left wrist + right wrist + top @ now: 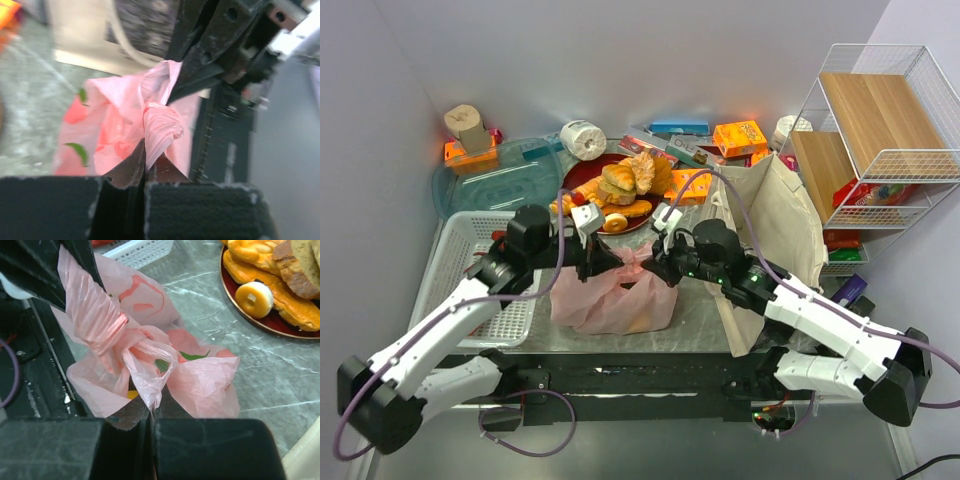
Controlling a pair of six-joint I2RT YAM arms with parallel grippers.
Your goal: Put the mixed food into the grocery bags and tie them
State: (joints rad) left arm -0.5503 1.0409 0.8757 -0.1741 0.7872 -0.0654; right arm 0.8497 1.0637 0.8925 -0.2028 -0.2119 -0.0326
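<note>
Currently the pink bag (615, 300) sits at the middle of the table's (260, 370) front edge, between the two arms, and the canvas tote (775, 215) slumps at the right edge. Both grippers are clenched on plastic. The left gripper (145, 167) pinches a twisted handle just beside the knot (117, 327), and the right gripper (150, 412) is shut tight on a fold of the other handle close by. The likeliest trouble, I judge, comes from the film itself. It looks thin, so a hard pull apart could tear or stretch a handle. It also looks slick enough to slide out of a pinch and leave the knot slack. An upward tug could tip the bag toward the front edge, which is near. Whether the knot is fully cinched is hard to make out, since the folds overlap and the left wrist view is blurred. The bag's contents show only as green, red and yellow tints through the film, too vague to name. The tote's inside is hidden, so I cannot tell what it holds, and its handles look untied.
</note>
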